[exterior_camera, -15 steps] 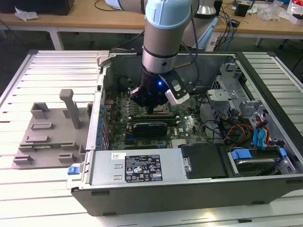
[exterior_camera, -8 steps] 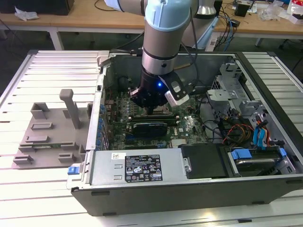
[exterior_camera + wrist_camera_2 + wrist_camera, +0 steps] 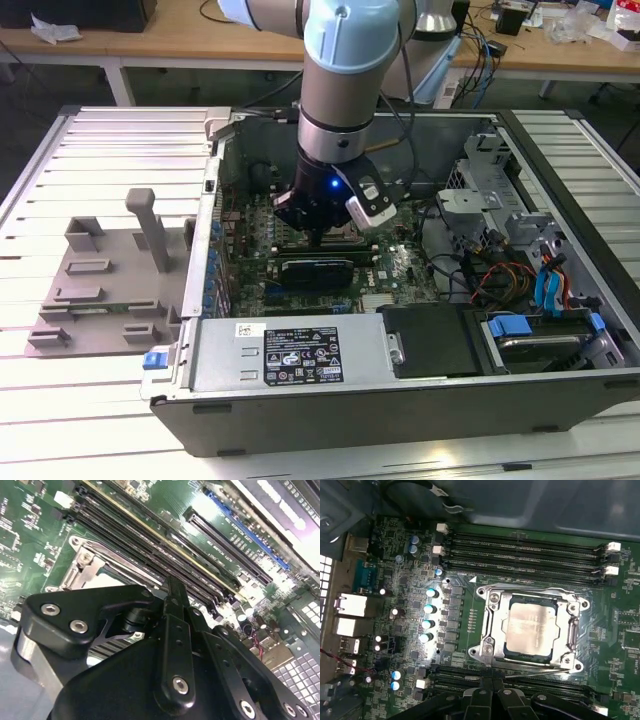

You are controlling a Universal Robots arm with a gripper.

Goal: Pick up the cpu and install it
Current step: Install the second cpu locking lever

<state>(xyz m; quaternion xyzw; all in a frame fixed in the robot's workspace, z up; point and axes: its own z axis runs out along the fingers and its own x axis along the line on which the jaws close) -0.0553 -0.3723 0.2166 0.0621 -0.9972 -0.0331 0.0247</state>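
We find the small flat square cpu (image 3: 529, 628) with its silver-grey metal top already lying inside the square silver metal socket frame (image 3: 492, 630) on the green motherboard (image 3: 465, 645) in the first wrist view; it looks level and squared to the frame, with a thin dark rim showing around it. From the chip, the rows of long black memory slots (image 3: 520, 547) run at twelve o'clock in that picture, and the cluster of blue-topped capacitors (image 3: 427, 615) stands at nine o'clock.

In the exterior view our black gripper (image 3: 318, 236) hangs low inside the open grey computer case (image 3: 400, 400), just over the socket area, with the long black expansion card (image 3: 315, 270) at six o'clock from it. The second wrist view shows the dark gripper body close above the board.

The fingers are clenched, but we cannot tell whether they touch the chip; nothing shows gripped between them.

Our judgement is that the chip is seated or nearly so. To do this step well, we would keep the tool vertical, avoid any sideways drag across the socket, and check that every edge sits evenly inside the frame, since a tilted chip would risk the contacts beneath
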